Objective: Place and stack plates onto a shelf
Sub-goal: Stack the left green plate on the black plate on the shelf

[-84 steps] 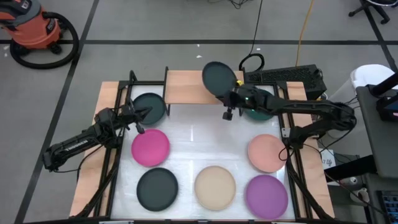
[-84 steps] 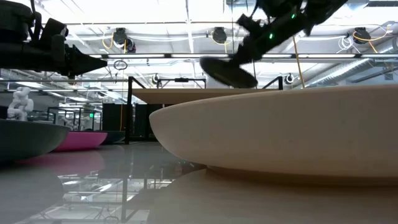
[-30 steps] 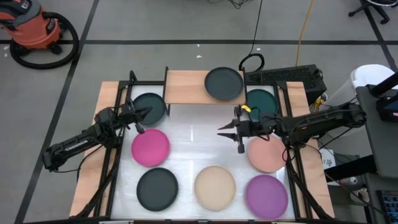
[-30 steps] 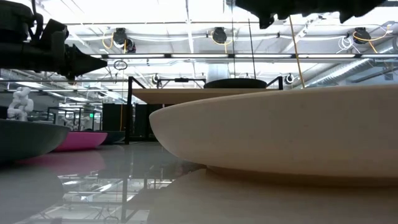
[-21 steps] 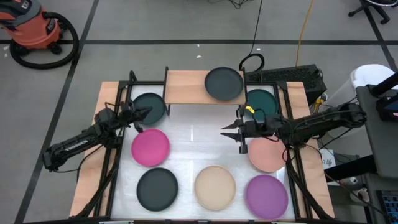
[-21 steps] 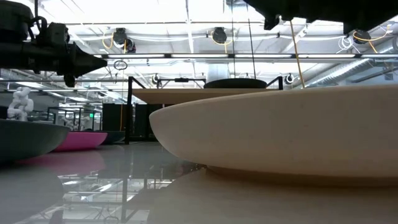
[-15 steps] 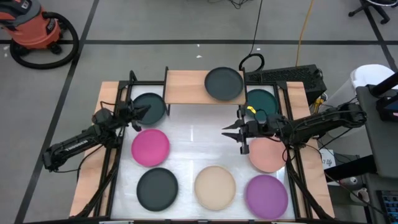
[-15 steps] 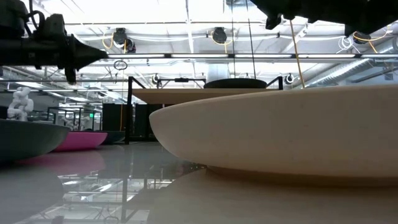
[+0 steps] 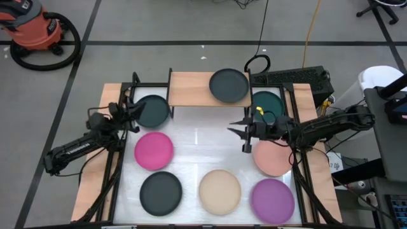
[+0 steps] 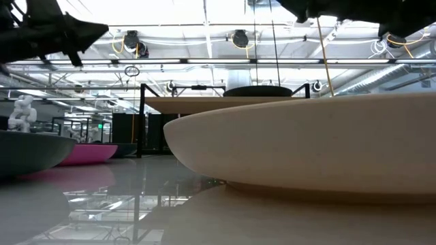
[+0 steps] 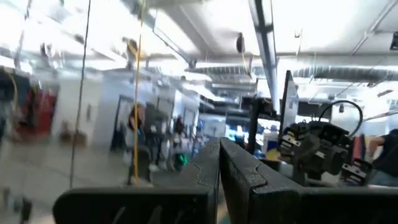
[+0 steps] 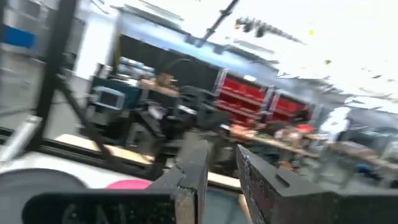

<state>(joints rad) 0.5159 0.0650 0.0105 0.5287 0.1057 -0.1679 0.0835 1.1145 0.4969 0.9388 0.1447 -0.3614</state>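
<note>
Eight plates show in the high view. One charcoal plate [image 9: 229,86] lies on the right half of the shelf [image 9: 191,89], a light-wood board at twelve o'clock on the surface [image 9: 203,143]. A dark teal plate [image 9: 152,110] sits at ten o'clock, a second teal plate [image 9: 267,104] at two o'clock, partly under the right arm. The magenta plate [image 9: 153,150] lies at nine o'clock, the salmon plate [image 9: 273,159] at three o'clock, and along the near edge run a black plate [image 9: 160,193], the beige plate [image 9: 220,191] and the purple plate [image 9: 272,200]. The left pincer [image 9: 130,112] hovers just at the left rim of the dark teal plate, empty. The right pincer [image 9: 243,133] hangs above the bare surface just left of the salmon plate, fingers parted and empty.

Low view: the beige plate [image 10: 306,143] fills the foreground; behind it the shelf [image 10: 204,103] carries the charcoal plate [image 10: 257,91]. The magenta plate [image 10: 92,153] and a dark plate [image 10: 27,153] sit at nine o'clock. The left pincer [image 10: 82,30] points in from the upper left.

Left wrist view: the left pincer [image 11: 219,163] has its fingers pressed together, holding nothing.

Right wrist view: the right pincer [image 12: 221,163] shows a narrow gap between its fingers, released.
</note>
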